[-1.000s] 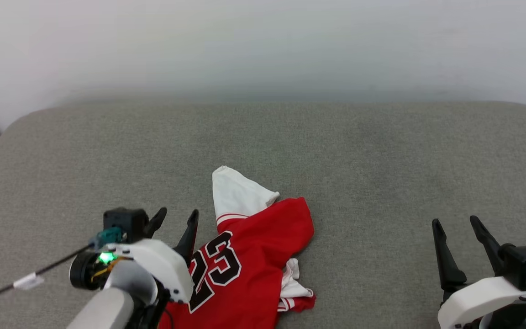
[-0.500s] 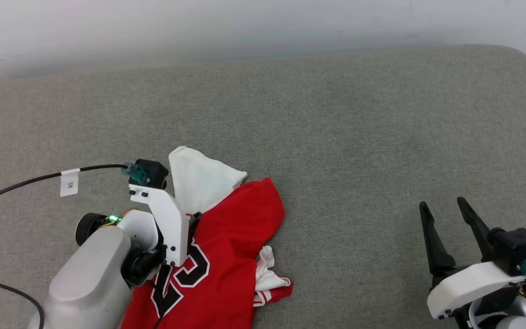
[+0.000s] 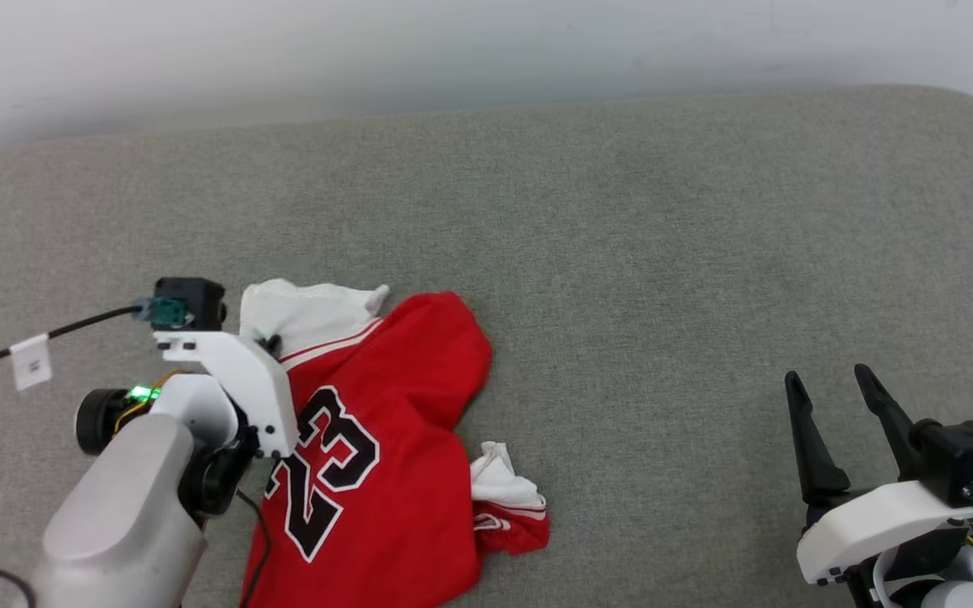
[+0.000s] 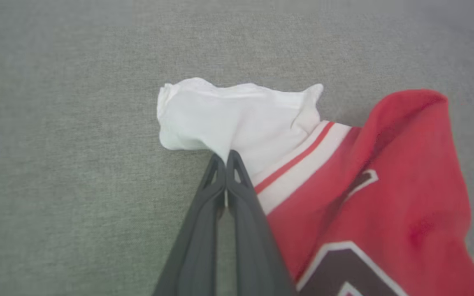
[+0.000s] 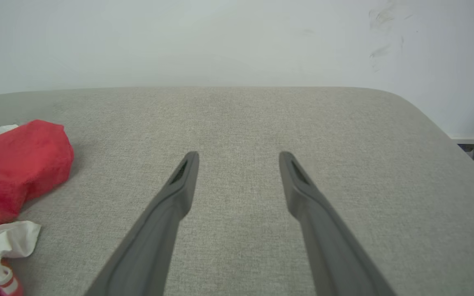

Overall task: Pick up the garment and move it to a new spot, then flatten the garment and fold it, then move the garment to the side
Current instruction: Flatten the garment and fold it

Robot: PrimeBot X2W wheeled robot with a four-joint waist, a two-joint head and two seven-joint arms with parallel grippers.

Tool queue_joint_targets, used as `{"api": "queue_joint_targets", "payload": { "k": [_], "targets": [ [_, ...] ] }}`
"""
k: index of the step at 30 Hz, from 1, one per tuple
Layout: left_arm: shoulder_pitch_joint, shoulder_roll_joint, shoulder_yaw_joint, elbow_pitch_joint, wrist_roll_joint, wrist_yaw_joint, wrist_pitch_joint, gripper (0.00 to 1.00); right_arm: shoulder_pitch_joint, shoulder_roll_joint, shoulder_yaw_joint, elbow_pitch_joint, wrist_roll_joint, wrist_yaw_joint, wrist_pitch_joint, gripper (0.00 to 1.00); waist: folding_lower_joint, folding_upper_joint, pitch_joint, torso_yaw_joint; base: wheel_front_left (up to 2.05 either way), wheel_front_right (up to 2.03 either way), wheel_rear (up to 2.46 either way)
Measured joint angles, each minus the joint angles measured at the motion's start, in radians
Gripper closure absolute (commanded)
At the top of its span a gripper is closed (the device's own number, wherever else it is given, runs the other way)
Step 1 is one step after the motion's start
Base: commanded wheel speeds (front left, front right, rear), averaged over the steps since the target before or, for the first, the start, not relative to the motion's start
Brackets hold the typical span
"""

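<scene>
1. At the lower left of the head view, your left tool (image 3: 271,344) is down on the garment (image 3: 419,371). Its pale wrist housing covers most of the fingers.
2. In the left wrist view, the two dark fingers (image 4: 204,213) are pressed together. Their tips meet at the near edge of the white sleeve (image 4: 228,115), and the cloth puckers toward them, so you have a pinch on the sleeve.
3. The garment lies crumpled on the grey fabric surface (image 3: 664,253), left of centre and toward the near edge. The red body is bunched up with the black, white-outlined "23" facing up. The striped trim runs between the sleeve and the red cloth.
4. The second sleeve (image 3: 503,490) is a small white wad at the shirt's right edge, touching the surface.
5. Your right tool (image 3: 824,377) is at the lower right, well apart from the garment. Its fingers are spread wide with nothing between them, and they point toward the pale wall (image 3: 453,51).
6. A black cable with a white tag (image 3: 30,365) runs from the left wrist across the surface to the left.
</scene>
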Motion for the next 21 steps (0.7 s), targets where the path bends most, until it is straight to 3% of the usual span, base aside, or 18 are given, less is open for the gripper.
{"api": "queue_joint_targets", "payload": {
  "k": [9, 10, 11, 12, 21],
  "targets": [
    [0.306, 0.043, 0.103, -0.156, -0.082, 0.147, -0.083, 1.00, 0.018, 0.000, -0.014, -0.007, -0.001, 0.000, 0.007, 0.00, 0.0000, 0.0000, -0.037, 0.036, 0.00, 0.00, 0.00],
    [0.340, 0.043, 0.109, -0.174, -0.089, 0.160, -0.091, 0.83, 0.020, 0.000, -0.014, -0.007, -0.001, 0.000, 0.008, 0.00, 0.0000, 0.0000, -0.042, 0.039, 0.00, 0.00, 0.00],
    [0.369, 0.043, 0.110, -0.194, -0.091, 0.171, -0.096, 0.51, 0.023, 0.000, -0.014, -0.007, -0.001, 0.000, 0.009, 0.00, 0.0000, 0.0000, -0.047, 0.041, 0.00, 0.00, 0.00],
    [0.392, 0.043, 0.109, -0.212, -0.093, 0.180, -0.100, 0.00, 0.026, 0.000, -0.014, -0.008, -0.001, 0.000, 0.010, 0.00, 0.0000, 0.0000, -0.052, 0.043, 0.00, 0.00, 0.00],
    [0.462, 0.031, 0.089, -0.350, -0.011, 0.216, -0.262, 0.00, 0.051, 0.000, -0.017, -0.016, -0.015, 0.000, 0.033, 0.00, -0.0001, 0.0000, -0.116, 0.066, 0.00, 0.00, 0.00]
  ]
}}
